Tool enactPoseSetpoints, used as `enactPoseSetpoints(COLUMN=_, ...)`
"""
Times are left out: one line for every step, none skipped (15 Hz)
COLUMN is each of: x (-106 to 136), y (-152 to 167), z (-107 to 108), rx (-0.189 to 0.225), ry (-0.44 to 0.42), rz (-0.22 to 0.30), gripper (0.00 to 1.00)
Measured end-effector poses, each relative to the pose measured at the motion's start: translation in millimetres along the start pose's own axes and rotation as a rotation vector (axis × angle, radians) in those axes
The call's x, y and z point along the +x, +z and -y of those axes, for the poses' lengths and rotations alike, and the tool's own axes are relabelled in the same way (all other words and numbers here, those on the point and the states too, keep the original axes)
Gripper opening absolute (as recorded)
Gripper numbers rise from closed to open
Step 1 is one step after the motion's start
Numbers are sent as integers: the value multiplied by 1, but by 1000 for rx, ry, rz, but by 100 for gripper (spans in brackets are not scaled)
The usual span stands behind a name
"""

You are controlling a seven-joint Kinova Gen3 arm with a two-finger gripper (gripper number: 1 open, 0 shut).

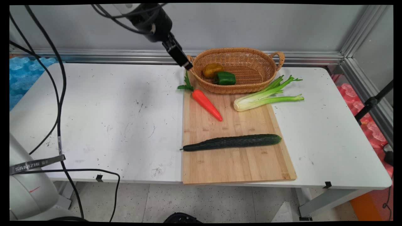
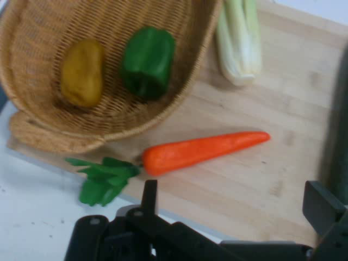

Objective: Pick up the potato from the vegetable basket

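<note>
My black gripper [image 1: 186, 63] hangs open above the table's far side, just left of the wicker basket [image 1: 241, 52] and over the carrot's leafy end. In the hand view the gripper [image 2: 235, 198] has nothing between its spread fingers. The orange carrot [image 1: 207, 104] [image 2: 204, 151] lies on the wooden cutting board [image 1: 232, 163] just beyond the fingertips, its green top [image 2: 103, 178] hanging off the board's edge. Inside the basket [image 2: 54, 138] lie a yellow-brown potato [image 1: 212, 69] [image 2: 82, 72] and a green pepper [image 1: 225, 78] [image 2: 148, 61].
A celery stalk [image 1: 267, 95] [image 2: 239, 38] lies across the board's far right corner, beside the basket. A dark green cucumber [image 1: 232, 142] lies crosswise on the board's near half. Black cables [image 1: 59, 103] hang at the left. A wall rail runs behind the table.
</note>
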Motion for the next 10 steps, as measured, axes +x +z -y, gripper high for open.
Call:
enactPoseSetpoints(x=1, y=0, z=6, rx=4, ry=-1, rz=-4, gripper=100)
enactPoseSetpoints(x=3, y=2, z=13, rx=8, ry=-2, rz=-9, gripper=100)
enactPoseSetpoints(x=5, y=5, z=22, rx=13, ry=-3, rz=-16, gripper=100)
enactPoseSetpoints(x=7, y=9, z=30, rx=17, ry=-5, rz=-21, gripper=100)
enactPoseSetpoints(x=9, y=13, z=37, rx=21, ry=-5, rz=-25, gripper=100)
enactPoseSetpoints(x=13, y=20, z=47, rx=28, ry=-5, rz=-32, gripper=100)
enactPoseSetpoints(x=15, y=26, z=55, rx=34, ry=-5, rz=-36, gripper=100)
enactPoseSetpoints(x=18, y=33, z=63, rx=42, ry=-5, rz=-42, gripper=100)
enactPoseSetpoints(x=21, y=38, z=69, rx=48, ry=-4, rz=-45, gripper=100)
enactPoseSetpoints(x=24, y=47, z=77, rx=55, ry=-2, rz=-50, gripper=100)
